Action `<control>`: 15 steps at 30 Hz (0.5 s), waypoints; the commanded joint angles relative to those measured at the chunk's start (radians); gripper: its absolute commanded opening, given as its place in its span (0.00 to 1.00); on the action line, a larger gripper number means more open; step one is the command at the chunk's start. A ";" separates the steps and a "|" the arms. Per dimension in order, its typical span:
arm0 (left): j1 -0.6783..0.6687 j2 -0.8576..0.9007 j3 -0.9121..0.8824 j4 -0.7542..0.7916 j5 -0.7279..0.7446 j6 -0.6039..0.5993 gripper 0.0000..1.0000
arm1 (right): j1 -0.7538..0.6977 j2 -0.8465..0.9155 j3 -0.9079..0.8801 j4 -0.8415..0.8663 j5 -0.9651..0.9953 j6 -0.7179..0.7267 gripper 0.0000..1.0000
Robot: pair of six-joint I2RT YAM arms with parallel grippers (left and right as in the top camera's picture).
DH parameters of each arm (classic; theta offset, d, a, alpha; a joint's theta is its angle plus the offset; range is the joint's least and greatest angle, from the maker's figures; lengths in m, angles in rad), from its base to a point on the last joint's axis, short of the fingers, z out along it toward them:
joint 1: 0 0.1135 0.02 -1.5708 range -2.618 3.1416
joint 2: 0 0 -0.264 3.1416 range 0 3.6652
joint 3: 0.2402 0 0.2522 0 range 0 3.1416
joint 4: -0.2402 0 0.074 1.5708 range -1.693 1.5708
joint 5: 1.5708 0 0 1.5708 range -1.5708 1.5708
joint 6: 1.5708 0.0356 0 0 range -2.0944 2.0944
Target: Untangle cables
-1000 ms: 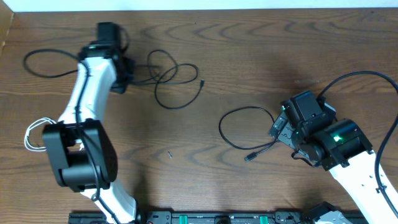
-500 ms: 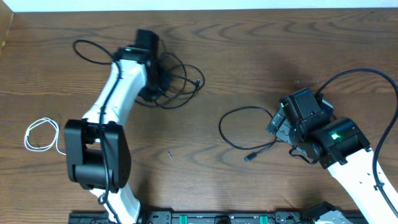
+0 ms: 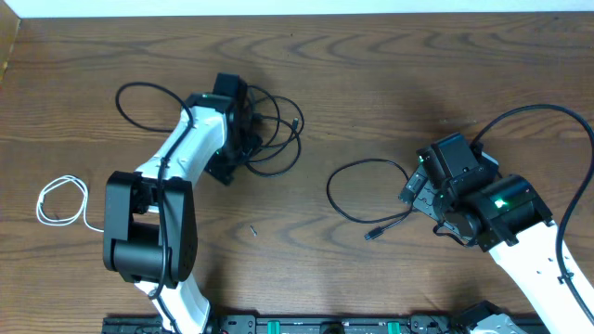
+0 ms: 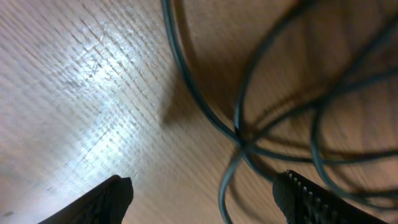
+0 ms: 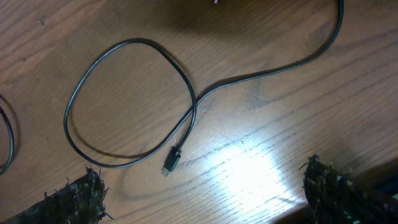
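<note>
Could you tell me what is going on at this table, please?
Cables are being untangled on a wooden table. The left claw hangs open just above the long black cable, whose loops cross one another. The right claw, also open, hovers over the short black cable, which lies apart in one loose loop. A white cable lies on its own at the left side. Neither claw holds anything.

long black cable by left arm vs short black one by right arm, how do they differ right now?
Shape: the long black cable is piled in several crossing loops; the short black cable makes a single loop. Place: the long one lies under the open left gripper; the short one lies ahead of the right gripper, untouched. Both are thin, black, flat on the table.
</note>
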 commanded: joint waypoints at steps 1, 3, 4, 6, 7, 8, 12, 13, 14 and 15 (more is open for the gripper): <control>0.002 0.011 -0.047 0.053 -0.014 -0.082 0.77 | 0.007 0.002 -0.007 0.002 0.013 -0.006 0.99; -0.003 0.011 -0.058 0.096 -0.014 -0.068 0.77 | 0.007 0.002 -0.007 0.003 0.013 -0.006 0.99; -0.007 0.011 -0.060 0.120 -0.015 -0.043 0.77 | 0.007 0.002 -0.007 0.004 0.013 -0.006 0.99; -0.018 0.013 -0.060 0.160 -0.018 0.006 0.77 | 0.007 0.002 -0.007 0.008 0.013 -0.006 0.99; -0.022 0.014 -0.060 0.171 -0.019 0.009 0.78 | 0.007 0.002 -0.007 0.010 0.013 -0.006 0.99; -0.025 0.017 -0.060 0.179 -0.019 0.008 0.79 | 0.007 0.003 -0.007 0.013 0.013 -0.006 0.99; -0.029 0.040 -0.060 0.192 -0.021 -0.082 0.81 | 0.007 0.013 -0.007 0.018 0.013 -0.006 0.99; -0.029 0.050 -0.060 0.192 -0.021 -0.113 0.84 | 0.007 0.016 -0.007 0.018 0.013 -0.006 0.99; -0.029 0.059 -0.060 0.195 -0.021 -0.130 0.85 | 0.007 0.021 -0.007 0.017 0.013 -0.007 0.99; -0.029 0.069 -0.060 0.204 -0.020 -0.135 0.86 | 0.007 0.024 -0.007 0.017 0.013 -0.006 0.99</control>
